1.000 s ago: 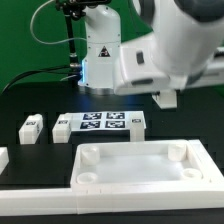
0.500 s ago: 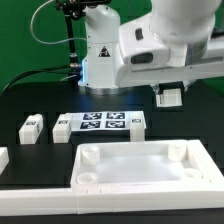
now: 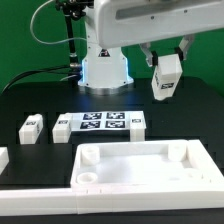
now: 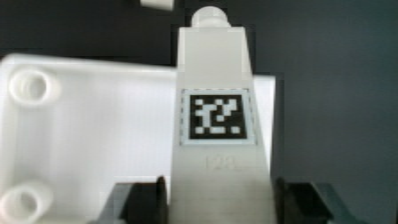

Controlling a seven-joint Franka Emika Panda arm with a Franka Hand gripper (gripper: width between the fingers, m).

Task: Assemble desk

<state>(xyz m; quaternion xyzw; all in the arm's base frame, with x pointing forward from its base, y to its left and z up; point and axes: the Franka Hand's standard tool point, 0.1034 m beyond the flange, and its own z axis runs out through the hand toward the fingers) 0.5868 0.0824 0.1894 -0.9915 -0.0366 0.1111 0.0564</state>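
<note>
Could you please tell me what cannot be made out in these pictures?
- Exterior view: the white piece at the exterior view's left edge is cut off, so unidentifiable.
- Exterior view: the tag on the loose leg is too small to read.
- Wrist view: the held leg hides part of the tabletop; the frame edge cuts off the tool.

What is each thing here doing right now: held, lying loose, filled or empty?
Pincer: closed on a white leg, raised above the table.
Held leg: in the air, tilted, in no socket.
Tabletop: lying flat, rim up; the corner sockets in view are empty.
Loose leg: lying on the table, apart from the tabletop.
Marker board: flat on the table.
</note>
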